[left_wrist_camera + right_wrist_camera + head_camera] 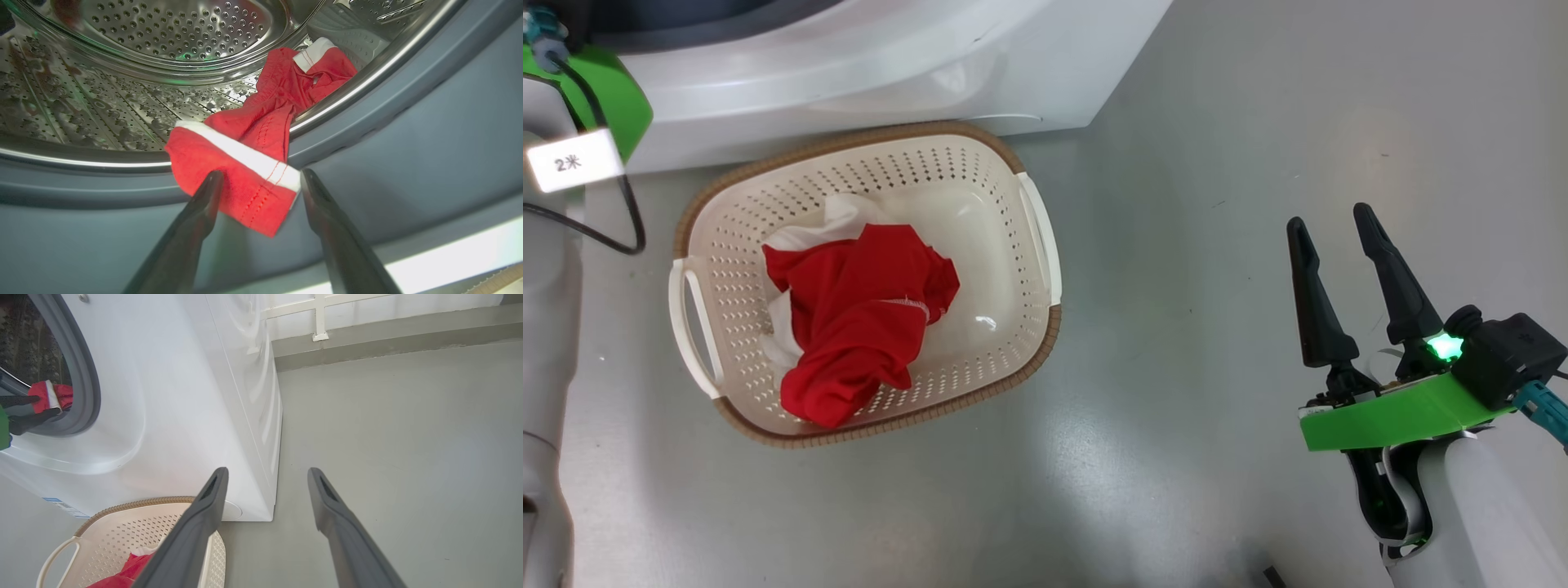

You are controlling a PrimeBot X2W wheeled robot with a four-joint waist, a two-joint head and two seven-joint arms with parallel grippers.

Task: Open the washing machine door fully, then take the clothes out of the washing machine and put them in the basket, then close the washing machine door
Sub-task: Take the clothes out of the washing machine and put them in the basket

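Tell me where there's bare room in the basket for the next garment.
The basket is bare on its right side, between the red clothes and the right handle. Its left half is crowded with them. The floor between basket and right gripper is bare.

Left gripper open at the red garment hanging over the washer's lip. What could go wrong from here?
1. The left gripper straddles just the hanging end of the red garment; a shallow pinch may slip, leaving the rest in the drum.
2. Its fingertips sit close to the grey gasket; closing might catch rubber with the cloth.
3. The garment's trailing length could snag on the lip or drop beside the basket.
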